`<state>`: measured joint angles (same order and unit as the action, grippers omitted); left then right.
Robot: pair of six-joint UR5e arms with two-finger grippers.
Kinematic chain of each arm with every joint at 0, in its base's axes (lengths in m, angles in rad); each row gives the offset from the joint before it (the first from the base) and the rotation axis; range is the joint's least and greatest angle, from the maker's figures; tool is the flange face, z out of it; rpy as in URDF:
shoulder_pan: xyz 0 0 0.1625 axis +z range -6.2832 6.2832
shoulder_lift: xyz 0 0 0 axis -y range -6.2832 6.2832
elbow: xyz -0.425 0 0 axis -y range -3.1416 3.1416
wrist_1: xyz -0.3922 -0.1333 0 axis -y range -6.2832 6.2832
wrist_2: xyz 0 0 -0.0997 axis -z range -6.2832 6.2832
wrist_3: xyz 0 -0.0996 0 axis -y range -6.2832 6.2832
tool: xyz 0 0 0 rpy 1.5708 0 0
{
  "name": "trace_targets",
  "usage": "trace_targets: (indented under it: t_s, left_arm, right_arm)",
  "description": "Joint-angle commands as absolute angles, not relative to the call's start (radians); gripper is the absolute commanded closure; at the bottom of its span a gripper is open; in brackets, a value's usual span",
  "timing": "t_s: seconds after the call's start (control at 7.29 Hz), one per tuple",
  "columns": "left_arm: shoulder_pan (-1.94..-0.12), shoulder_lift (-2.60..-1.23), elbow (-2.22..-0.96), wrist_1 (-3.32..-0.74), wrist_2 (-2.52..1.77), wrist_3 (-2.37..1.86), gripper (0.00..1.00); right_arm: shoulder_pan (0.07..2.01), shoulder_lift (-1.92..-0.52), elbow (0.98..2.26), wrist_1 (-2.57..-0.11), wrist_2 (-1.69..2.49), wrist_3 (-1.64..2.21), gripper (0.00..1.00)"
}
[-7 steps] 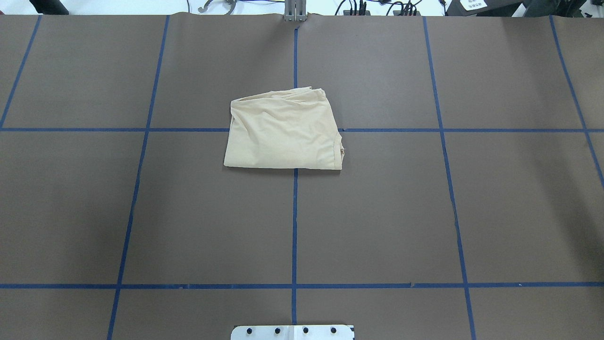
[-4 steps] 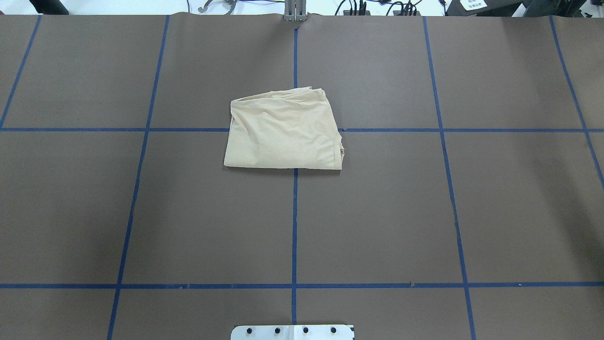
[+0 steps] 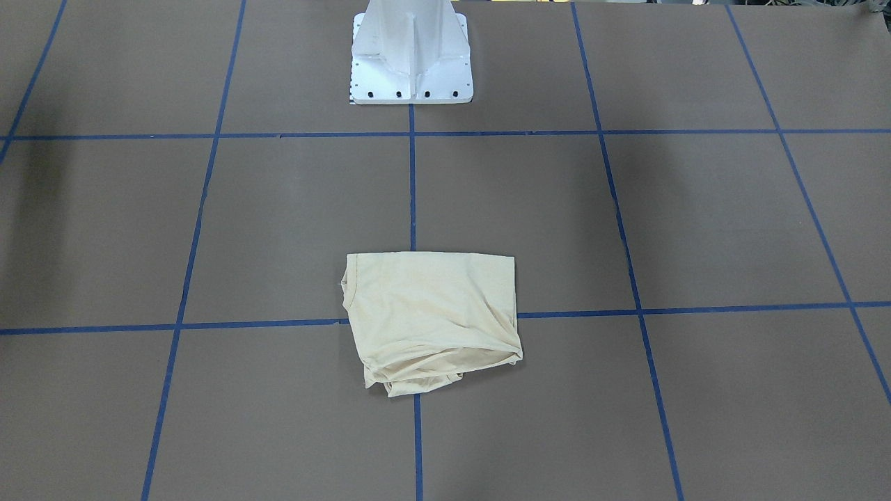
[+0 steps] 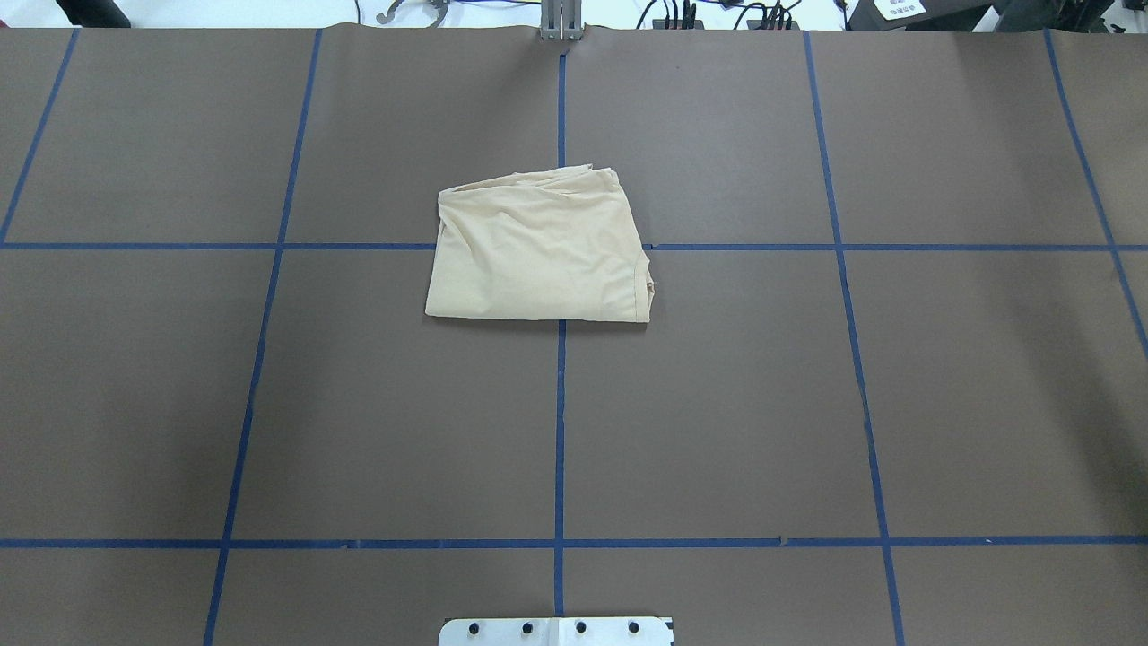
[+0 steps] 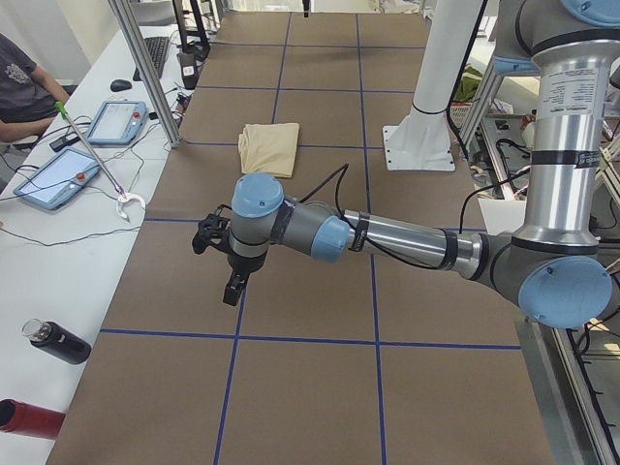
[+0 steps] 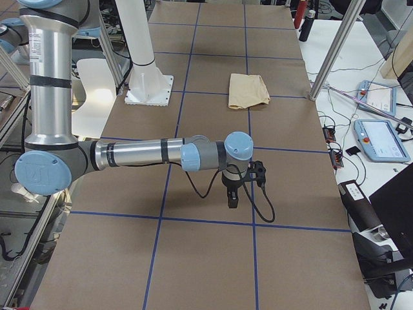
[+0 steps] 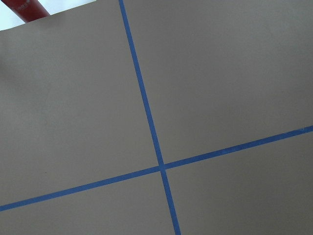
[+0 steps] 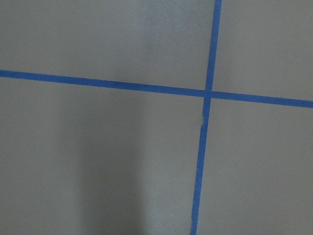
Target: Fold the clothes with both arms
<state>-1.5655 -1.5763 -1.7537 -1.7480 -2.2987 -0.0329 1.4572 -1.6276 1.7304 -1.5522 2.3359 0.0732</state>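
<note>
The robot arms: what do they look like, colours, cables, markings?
Both the left arm and the right arm are silver-grey tubes with light blue joint caps and black bands. A black cable runs to each black pincer: left pincer, right pincer.

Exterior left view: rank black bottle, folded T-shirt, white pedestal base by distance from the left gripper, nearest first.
From the left gripper:
1. black bottle, beside it, just off the edge of the table.
2. T-shirt, farther along the table, mid-width.
3. pedestal base, level with the T-shirt, on the robot's side.
</note>
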Motion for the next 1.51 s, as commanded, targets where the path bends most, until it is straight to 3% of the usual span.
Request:
trace_targets:
  t_s: [0.0, 1.37]
  left_arm:
    - [-1.568, -1.559, -1.749, -1.749, -2.304, -0.040, 0.00]
    - [-1.566, -1.525, -1.712, -1.763, -2.347, -0.040, 0.00]
  right_arm:
    - [1.457, -1.631, 1.729, -1.546, 2.333, 0.074, 0.00]
    - [1.459, -1.637, 1.726, -1.546, 2.330, 0.074, 0.00]
